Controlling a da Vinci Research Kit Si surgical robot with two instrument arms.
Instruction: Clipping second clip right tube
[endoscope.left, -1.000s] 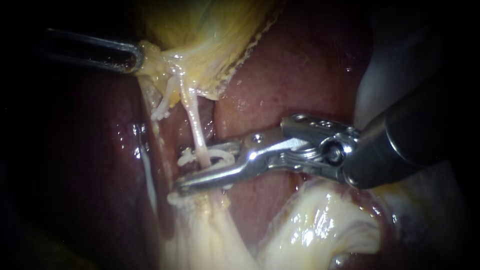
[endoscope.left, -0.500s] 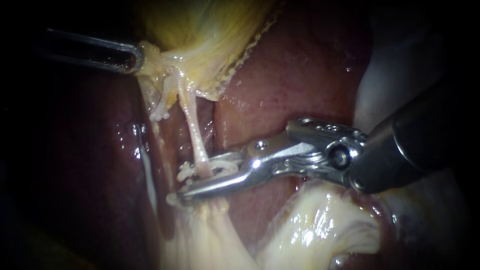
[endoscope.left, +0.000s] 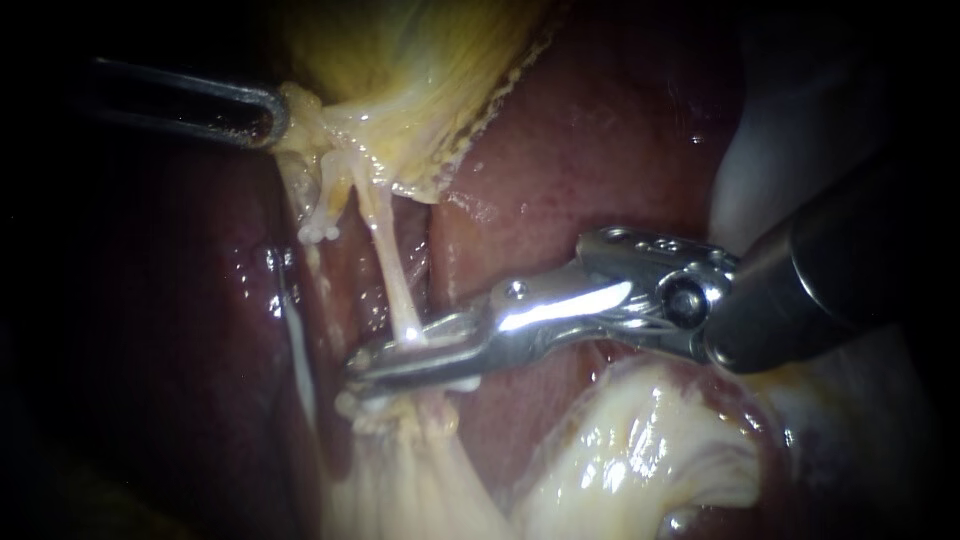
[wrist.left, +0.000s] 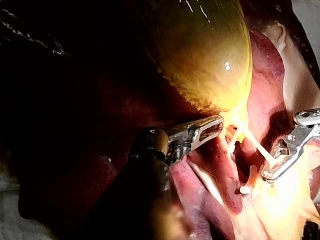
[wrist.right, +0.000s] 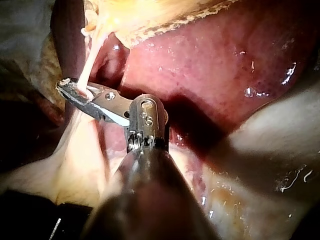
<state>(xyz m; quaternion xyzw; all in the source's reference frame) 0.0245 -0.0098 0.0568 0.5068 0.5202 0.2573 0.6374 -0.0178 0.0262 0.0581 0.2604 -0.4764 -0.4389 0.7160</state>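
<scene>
The right tube (endoscope.left: 385, 260), a thin pale strand, runs down from the yellow gallbladder (endoscope.left: 420, 80) into my right instrument (endoscope.left: 368, 368). Its metal jaws lie across the strand, shut on it from both sides. A bit of white clip (endoscope.left: 462, 383) shows at the lower jaw's edge. The right wrist view shows the same grip, with the jaws (wrist.right: 70, 90) closed on the tube (wrist.right: 87, 65). My left instrument (endoscope.left: 262, 115) comes in at the upper left, jaws shut on pale tissue at the gallbladder's lower edge (wrist.left: 227, 116), holding it up.
Dark red liver (endoscope.left: 600, 150) lies behind and to both sides. A short pale stub with white beaded ends (endoscope.left: 320, 230) hangs left of the tube. Glossy whitish fatty tissue (endoscope.left: 620, 450) fills the foreground below the right instrument.
My right instrument's jaws have closed down on the tube. The white clip loops seen between them are now pressed flat and mostly hidden. The left instrument has held still.
</scene>
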